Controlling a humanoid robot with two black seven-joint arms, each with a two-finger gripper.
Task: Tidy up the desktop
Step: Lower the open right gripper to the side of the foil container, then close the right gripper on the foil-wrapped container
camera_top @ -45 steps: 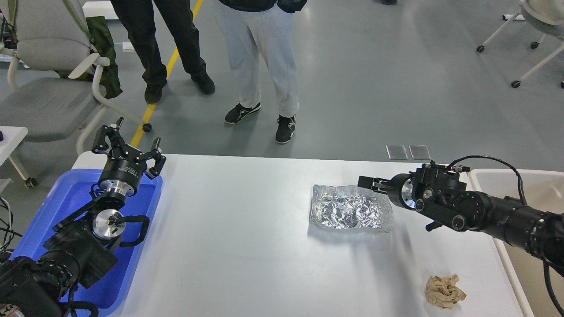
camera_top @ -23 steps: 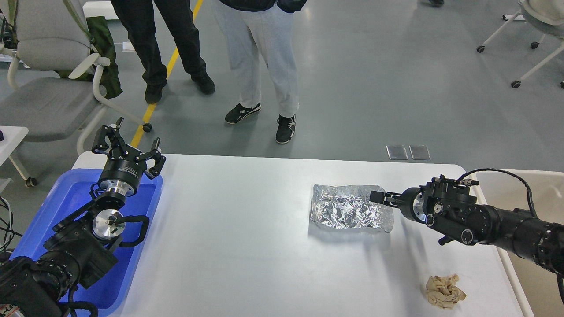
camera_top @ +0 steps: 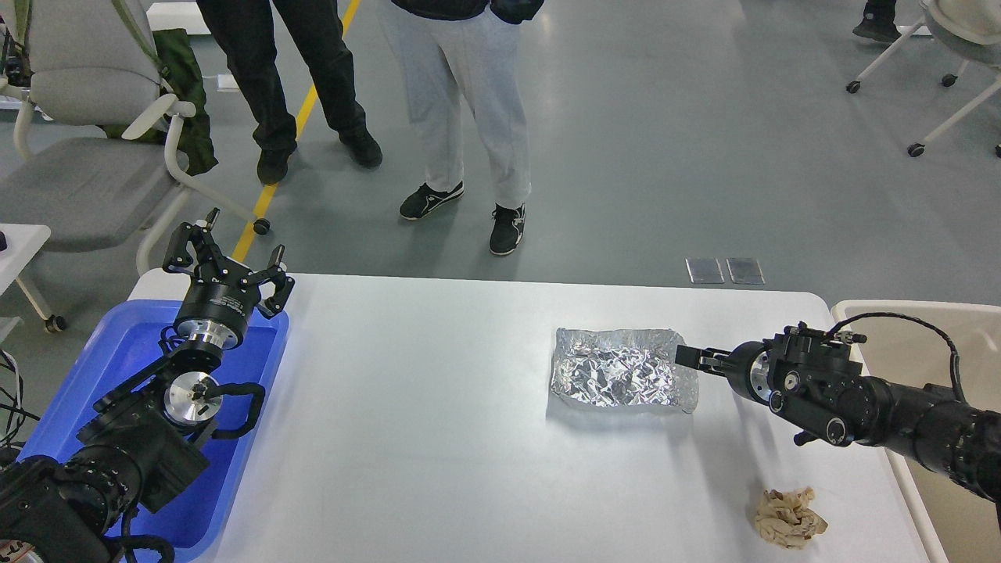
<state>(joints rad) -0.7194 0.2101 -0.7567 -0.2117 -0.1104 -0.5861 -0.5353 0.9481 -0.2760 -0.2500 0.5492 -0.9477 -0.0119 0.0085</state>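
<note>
The white desktop (camera_top: 438, 453) fills the lower middle of the head view. A crumpled sheet of silver foil (camera_top: 622, 379) lies on it right of centre. A crumpled ball of tan paper (camera_top: 788, 518) lies near the front right corner. My right gripper (camera_top: 690, 356) sits low at the foil's upper right edge, pointing left. Its fingers read as one dark block, so I cannot tell whether it is open or shut. My left gripper (camera_top: 229, 254) is open and empty, held up above the far end of the blue tray (camera_top: 117, 344).
A beige bin (camera_top: 923, 313) stands against the table's right side, under my right arm. The blue tray sits at the table's left end. Two people stand on the grey floor beyond the far edge. Office chairs stand at far left and far right.
My right gripper has moved right and down, from over the foil's top right corner to its right edge. The foil, paper ball and left arm have not moved.
</note>
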